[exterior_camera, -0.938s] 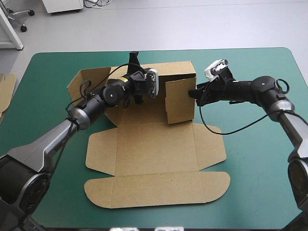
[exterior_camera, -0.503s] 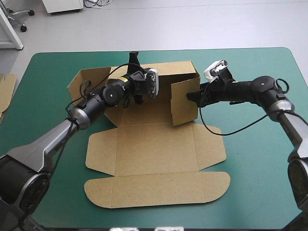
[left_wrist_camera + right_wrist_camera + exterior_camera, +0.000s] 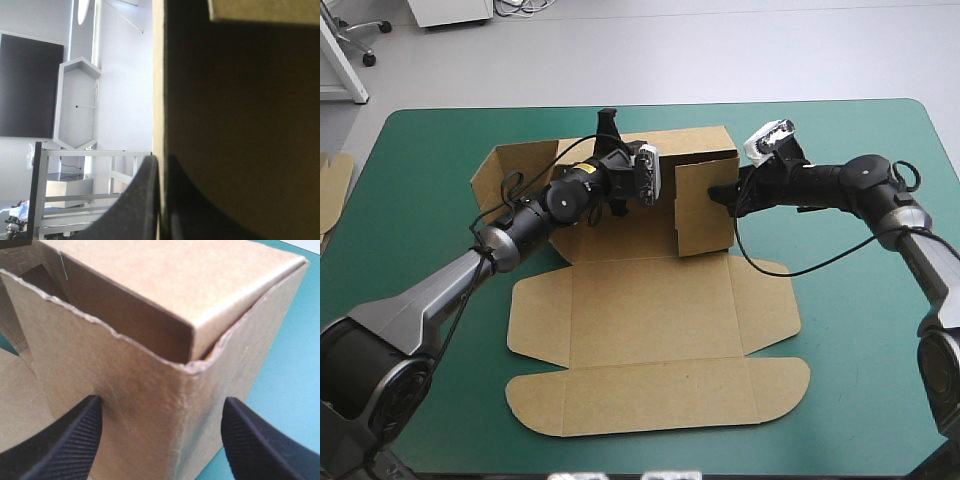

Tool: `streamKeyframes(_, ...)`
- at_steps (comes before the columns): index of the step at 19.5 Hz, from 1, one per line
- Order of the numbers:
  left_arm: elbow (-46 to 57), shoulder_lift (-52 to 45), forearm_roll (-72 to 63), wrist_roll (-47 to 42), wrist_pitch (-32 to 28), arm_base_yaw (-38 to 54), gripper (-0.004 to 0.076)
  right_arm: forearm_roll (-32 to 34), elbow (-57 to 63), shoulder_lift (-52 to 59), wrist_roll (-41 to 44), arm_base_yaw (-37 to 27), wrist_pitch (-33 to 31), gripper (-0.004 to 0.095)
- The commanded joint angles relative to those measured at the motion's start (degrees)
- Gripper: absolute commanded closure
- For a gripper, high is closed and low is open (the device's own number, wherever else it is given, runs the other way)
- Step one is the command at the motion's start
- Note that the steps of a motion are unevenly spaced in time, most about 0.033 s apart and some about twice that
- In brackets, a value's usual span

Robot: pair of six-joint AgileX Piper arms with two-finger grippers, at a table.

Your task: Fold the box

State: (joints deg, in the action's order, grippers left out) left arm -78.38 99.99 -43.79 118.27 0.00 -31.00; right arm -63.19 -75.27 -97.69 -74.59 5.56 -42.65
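**A:** High view 1st. Where's the box?

**B:** The brown box (image 3: 650,330) lies mid-table on the teal-green cover (image 3: 860,380). Its lid and base panels are flat on the robot's side, w/ 2 walls raised at its far end. The left gripper (image 3: 610,128) is at the box's back wall (image 3: 695,142). The right gripper (image 3: 725,192) is outside the box's right side wall (image 3: 700,225), touching it.

**A:** Left wrist view?

**B:** 2 black fingers pinch a board edge, 1 on each side. The gripper looks clenched on that box wall.

**A:** Right wrist view?

**B:** 2 fingers (image 3: 65,440) stand wide apart, released, astride the box's upright corner. Nothing is gripped. The side wall's top edge is rough.

**A:** How will it handle?

**B:** My guess: light, stiff across panels, floppy at creases, so raised walls prob. spring back if let go. Thin edges could crumple under a hard pinch. Best hold is approx. mid-wall near the top edge, pressing flat, not at corners.
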Motion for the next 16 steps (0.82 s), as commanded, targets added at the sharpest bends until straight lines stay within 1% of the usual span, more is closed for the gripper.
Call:
streamKeyframes(1,-1.65,-2.04,-2.43,-0.25,-4.64,-1.0,0.0738,-2.54,-1.92,2.65,1.11,0.04,0.84,0.0275)
streamKeyframes(3,-1.65,-1.91,-2.43,-0.25,-4.52,-1.0,0.0738,-2.41,-1.92,2.65,1.26,0.04,1.81,0.0275)
streamKeyframes(5,-1.65,-1.91,-2.43,-0.25,-6.25,-1.5,0.0738,-2.27,-1.92,2.65,1.4,0.04,2.55,0.0275)
streamKeyframes(6,-1.65,-1.91,-2.33,-0.25,-6.75,-1.51,0.0738,-2.15,-1.92,2.65,1.4,0.04,3.97,0.0275)
streamKeyframes(9,-1.65,-1.91,-2.33,-0.25,-6.93,-1.51,0.0738,-2.03,-1.92,2.65,2.55,0.04,5.13,0.0275)
streamKeyframes(11,-1.65,-1.91,-2.33,-0.25,-10.51,-2.15,0.0738,-1.22,-1.92,2.65,3.44,0.04,6.79,0.0275)
streamKeyframes(12,-1.65,-1.91,-2.33,-0.25,-10.89,-2.27,0.0738,-1.22,-1.92,2.65,3.44,0.04,7.75,0.0275)
streamKeyframes(16,-1.74,-0.91,-2.33,-0.25,-9.23,-3.23,0.0738,-1.34,-2.53,2.65,2.82,0.04,9.32,0.0275)
